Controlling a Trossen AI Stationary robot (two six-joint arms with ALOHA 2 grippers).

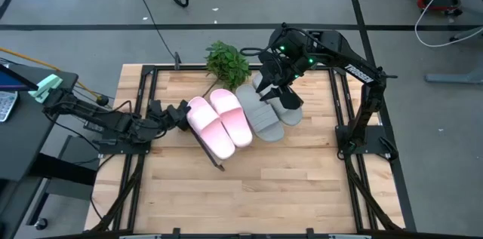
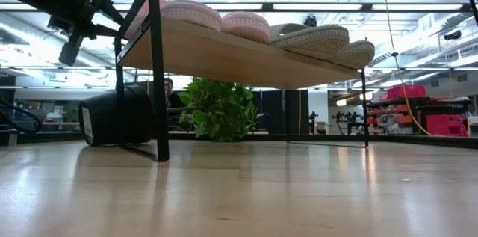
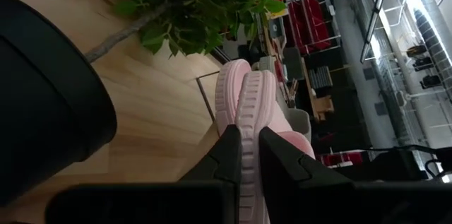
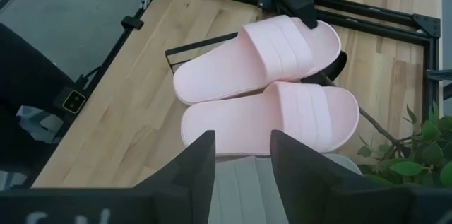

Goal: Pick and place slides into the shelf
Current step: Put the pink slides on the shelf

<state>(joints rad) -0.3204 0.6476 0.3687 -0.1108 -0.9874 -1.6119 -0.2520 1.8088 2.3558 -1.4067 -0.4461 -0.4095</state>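
Note:
Two pale pink slides (image 1: 219, 124) and two light grey slides (image 1: 266, 114) lie side by side, soles down, on the slanted wooden shelf (image 2: 246, 59). In the low view the pink pair (image 2: 216, 19) sits at the higher end and the grey pair (image 2: 328, 41) beside it. My left gripper (image 1: 181, 112) comes in level from the table's left and is shut on the outer pink slide (image 3: 247, 104). My right gripper (image 1: 273, 92) hovers over the grey slides, open, with a grey slide (image 4: 240, 181) showing between its spread fingers. My left gripper pinches the rim of the outer pink slide at its end nearest the strap (image 4: 326, 30), with the sole edge (image 3: 247, 155) between the two fingers. The fingers come level from the table's left, across the slide. The slide lies on the shelf next to the other pink one.
A green leafy plant (image 1: 226, 63) lies by the shelf's far end, its black pot (image 2: 112, 114) on its side on the tabletop under the shelf. The shelf's thin black frame legs (image 2: 158, 80) stand on the table. Bare wood lies toward the near edge (image 1: 249, 194).

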